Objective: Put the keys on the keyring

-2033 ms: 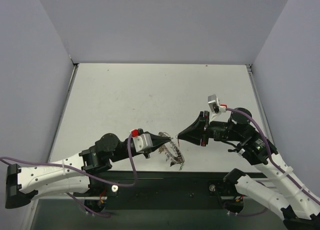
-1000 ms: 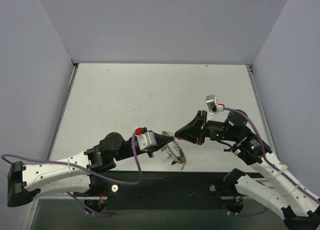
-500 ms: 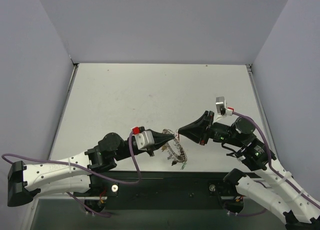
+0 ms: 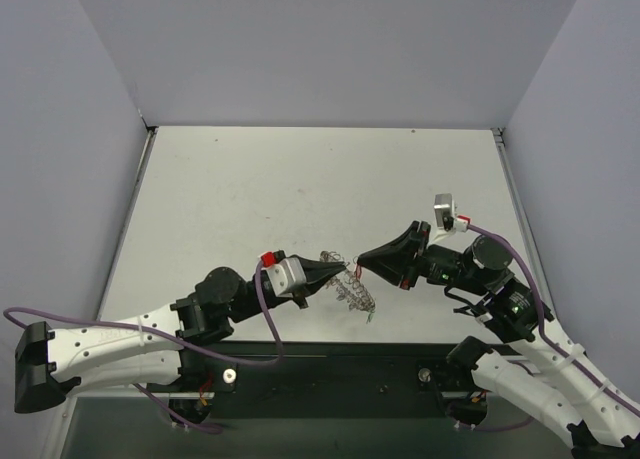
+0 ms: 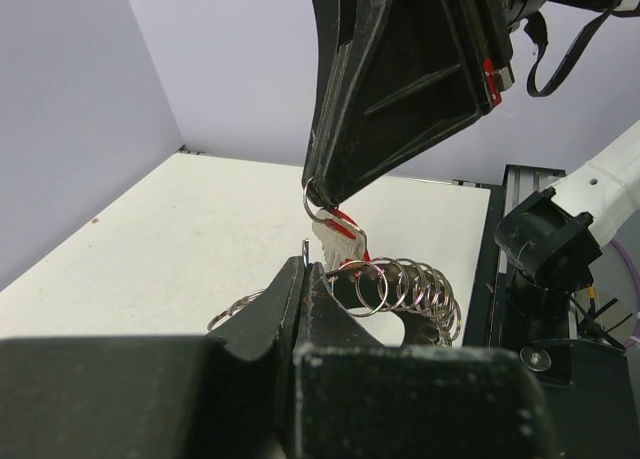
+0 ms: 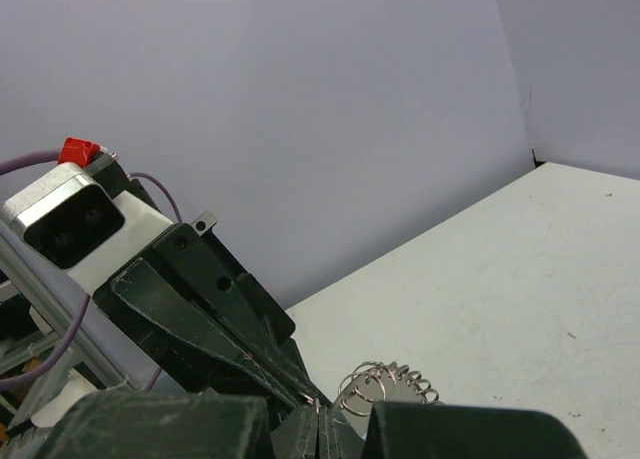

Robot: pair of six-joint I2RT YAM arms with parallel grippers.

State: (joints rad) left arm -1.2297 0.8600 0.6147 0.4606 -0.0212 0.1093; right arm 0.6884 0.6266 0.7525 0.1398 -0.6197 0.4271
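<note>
Pale grey tbl w/ black rail at near edge

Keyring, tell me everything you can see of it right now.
The keyring is silvery metal, and its rim is strung with many small shiny loops that bunch like a coil. It sits between the two hands, over the near part of the table. The left hand is shut on its rim. The right hand, above it, pinches a small loop carrying a red-tagged silver key. The keyring doesn't touch the table.
</note>
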